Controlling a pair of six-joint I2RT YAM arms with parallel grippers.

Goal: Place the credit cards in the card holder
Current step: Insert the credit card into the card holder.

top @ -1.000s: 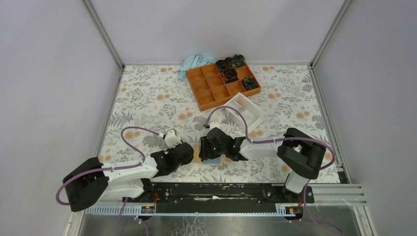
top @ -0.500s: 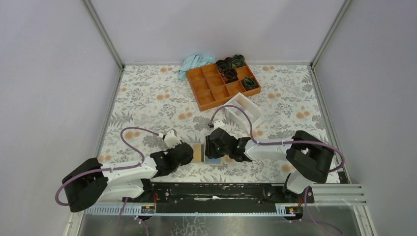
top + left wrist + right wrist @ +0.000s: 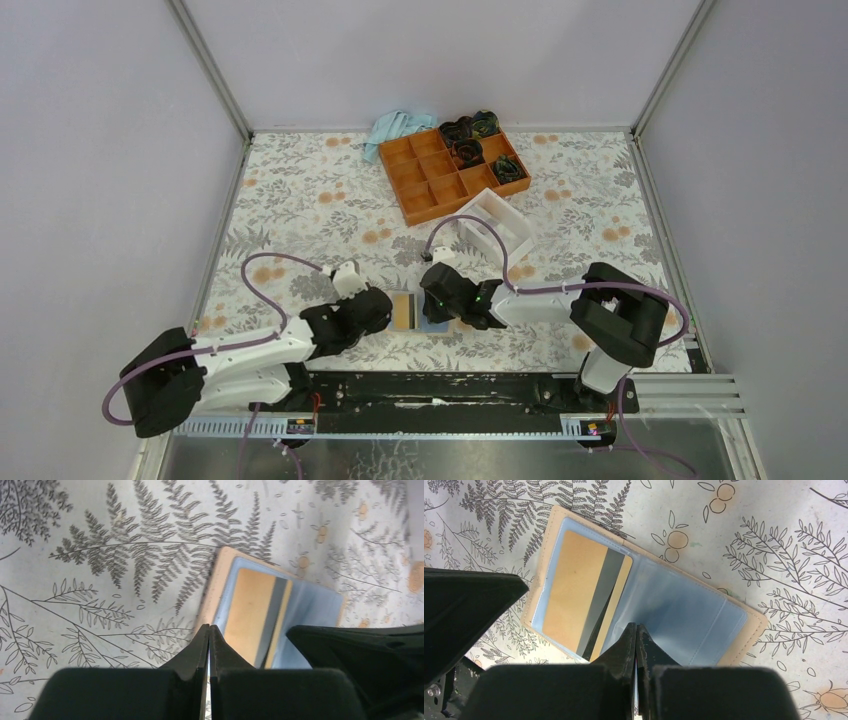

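Note:
The card holder [image 3: 418,311] lies open and flat on the flowered table between both grippers, tan outside [image 3: 751,625] with light blue pockets inside. A yellow-tan credit card [image 3: 574,592] with a grey stripe sits in its left pocket, its right edge showing out of the pocket mouth. My right gripper [image 3: 636,626] is shut, its tips over the fold in the middle of the holder. My left gripper [image 3: 209,627] is shut too, its tips at the holder's left rim [image 3: 212,592], beside the card [image 3: 250,610]. What lies under either tip is hidden.
An orange compartment tray [image 3: 440,175] with dark coiled items [image 3: 468,130] stands at the back. A white open box [image 3: 497,226] sits just in front of it, and a light blue cloth [image 3: 393,127] lies at the back edge. Metal posts frame the table.
The right gripper's jaws have gone from open to shut over the holder's middle. The left gripper stays shut and has barely moved.

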